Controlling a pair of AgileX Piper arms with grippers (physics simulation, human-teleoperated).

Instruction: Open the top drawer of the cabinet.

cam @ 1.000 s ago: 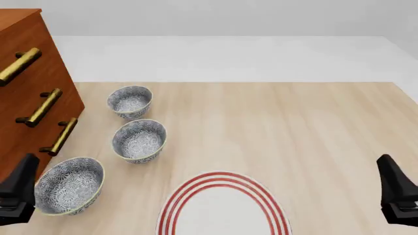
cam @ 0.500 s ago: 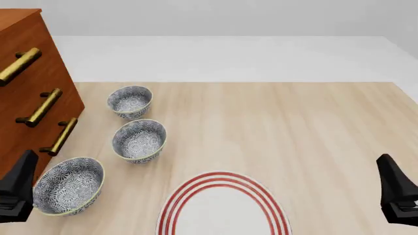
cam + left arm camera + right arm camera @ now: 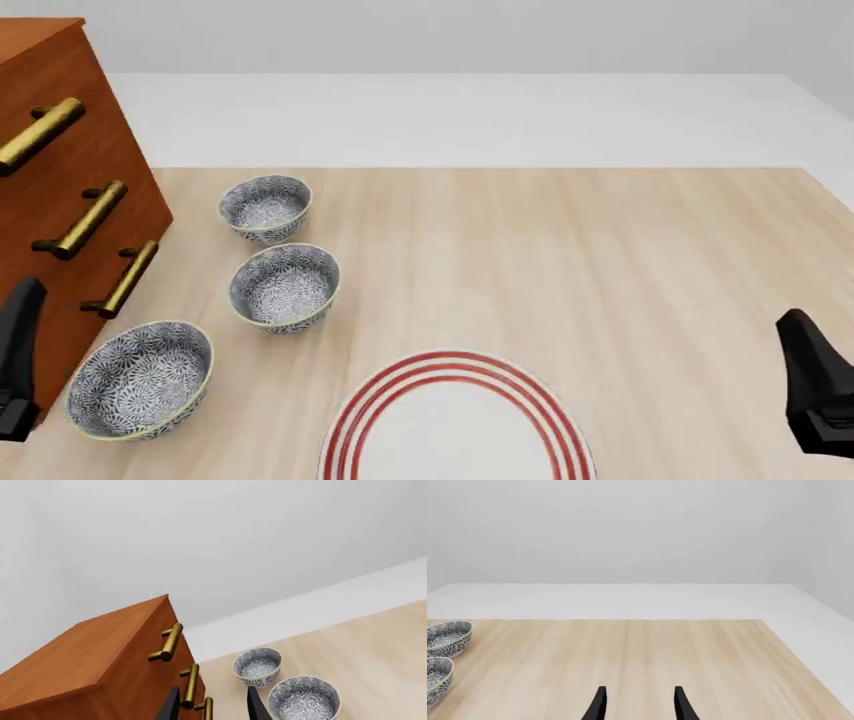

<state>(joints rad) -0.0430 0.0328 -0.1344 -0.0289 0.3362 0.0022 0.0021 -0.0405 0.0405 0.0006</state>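
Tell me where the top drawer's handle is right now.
In the front view, the top drawer's brass handle sits at the far left on the cabinet, uppermost of three, above and left of the farthest bowl.

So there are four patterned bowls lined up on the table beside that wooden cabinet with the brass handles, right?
Not four: the front view shows three patterned bowls. They do stand in a line on the table beside the wooden cabinet with brass handles.
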